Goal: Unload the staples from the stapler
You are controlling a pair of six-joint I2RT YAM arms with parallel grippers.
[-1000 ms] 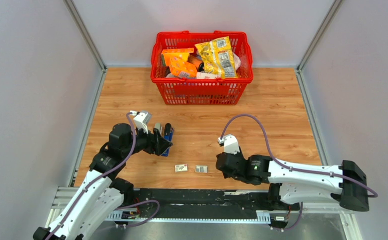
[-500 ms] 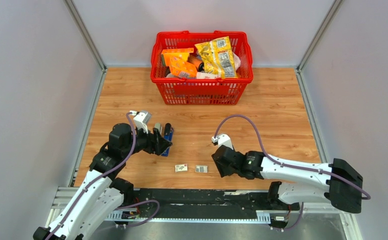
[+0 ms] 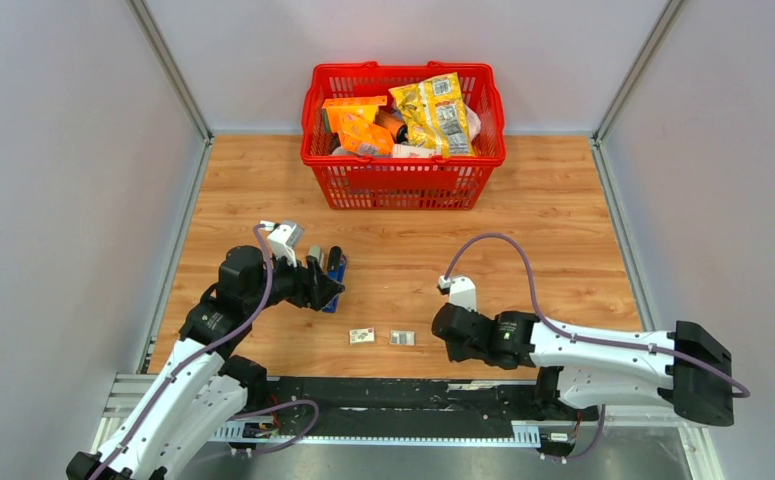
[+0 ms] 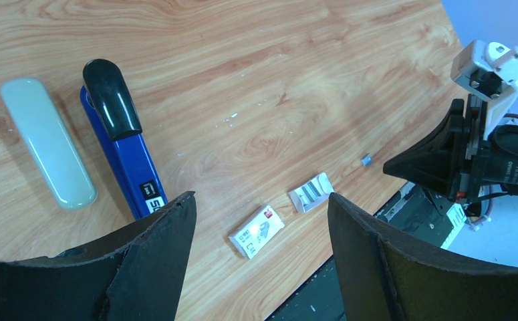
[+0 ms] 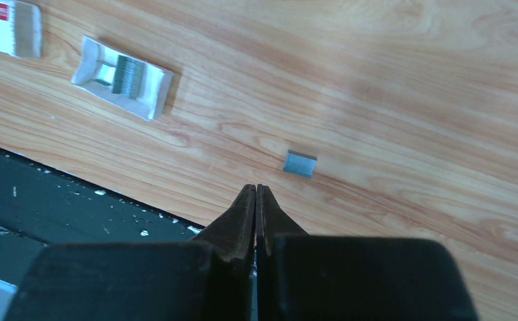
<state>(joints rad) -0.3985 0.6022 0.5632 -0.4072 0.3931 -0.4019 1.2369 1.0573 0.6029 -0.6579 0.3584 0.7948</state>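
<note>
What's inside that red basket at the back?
On top I see orange packets and a yellow snack bag filling the red basket; whatever lies beneath them is covered.

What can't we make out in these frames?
- Stapler: near end behind a finger of the left hand, left wrist view; its inside shows nowhere.
- Loose strip of staples: can't be made out in the top view.
- White tag: print too small to read, any view.
- Basket: lower contents buried under snack bags, top view.
</note>
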